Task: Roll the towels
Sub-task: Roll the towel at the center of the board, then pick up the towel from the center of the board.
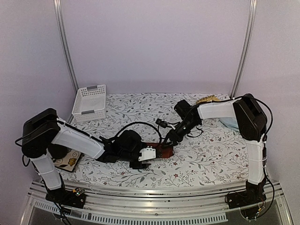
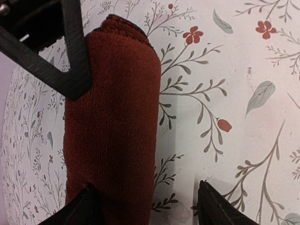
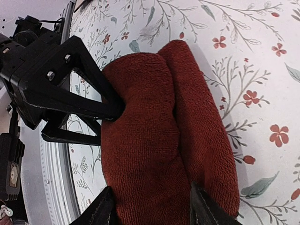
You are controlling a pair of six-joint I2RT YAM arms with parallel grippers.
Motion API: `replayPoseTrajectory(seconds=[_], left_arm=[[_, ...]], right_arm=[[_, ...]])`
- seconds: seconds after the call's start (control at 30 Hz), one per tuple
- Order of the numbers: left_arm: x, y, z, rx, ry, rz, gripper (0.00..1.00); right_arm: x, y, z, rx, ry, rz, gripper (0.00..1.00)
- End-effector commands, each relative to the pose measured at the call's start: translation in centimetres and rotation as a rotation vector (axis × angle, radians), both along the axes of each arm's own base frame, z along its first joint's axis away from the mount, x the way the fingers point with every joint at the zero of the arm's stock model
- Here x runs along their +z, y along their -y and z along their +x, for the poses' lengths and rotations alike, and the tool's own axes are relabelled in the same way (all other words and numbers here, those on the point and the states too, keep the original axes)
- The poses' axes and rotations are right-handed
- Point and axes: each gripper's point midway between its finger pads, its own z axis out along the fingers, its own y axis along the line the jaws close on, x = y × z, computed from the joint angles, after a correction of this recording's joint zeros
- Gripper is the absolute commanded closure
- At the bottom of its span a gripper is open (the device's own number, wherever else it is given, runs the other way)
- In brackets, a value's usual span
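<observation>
My right pincer (image 3: 155, 206) is low over one end of the rust-red towel (image 3: 159, 140). Its jaws stand either side of the thicker lobe, but I cannot tell whether they pinch it or only flank it. At the other end my left pincer (image 2: 150, 207) is released: one finger touches the roll's side, and the other stands apart with bare desk (image 1: 197, 159) between it and the cloth. The towel lies near the middle of the desk, between the two arms, only partly rolled, with a loose flap still lying beside the thicker lobe.

I judge this towel is still being rolled, so the next move calls for rolling it further without snagging the terry and loosening the roll.

The pale shape I take for the light blue towel (image 1: 229, 123) lies at the right, partly hidden under my right arm, and appears unrolled. A white basket (image 1: 90, 102) sits far left and a yellow mat (image 1: 208, 99) at the back. Neither blocks me, though the two pincers crowd each other.
</observation>
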Motion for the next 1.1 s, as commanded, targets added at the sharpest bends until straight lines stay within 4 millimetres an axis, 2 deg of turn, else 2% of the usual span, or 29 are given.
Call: replayPoseTrajectory(seconds=[0.0,0.13,0.4,0.53,0.67,1.07], left_arm=[[-1.9,-0.4,-0.7,-0.012,-0.084,0.043,0.29],[-2.0,-0.3,-0.4,-0.005,-0.098,0.044,0.29],[-3.0,-0.6,0.4,0.006,-0.126,0.070,0.29],[-2.7,-1.1,1.4,0.030,-0.129,0.061,0.29],[-2.4,-1.4,1.9,0.032,-0.131,0.052,0.29],[-3.4,-1.2,1.8,0.010,-0.169,0.082,0.29]], right_arm=[[2.9,1.0,2.8,-0.080,0.017,0.046,0.45],[2.2,1.2,3.6,-0.101,-0.003,0.025,0.42],[2.7,0.5,3.0,-0.066,-0.056,0.076,0.35],[1.3,0.5,2.4,-0.064,-0.119,0.064,0.33],[0.7,0.5,2.2,-0.065,-0.151,0.060,0.30],[-1.2,0.1,0.9,-0.053,-0.266,0.065,0.26]])
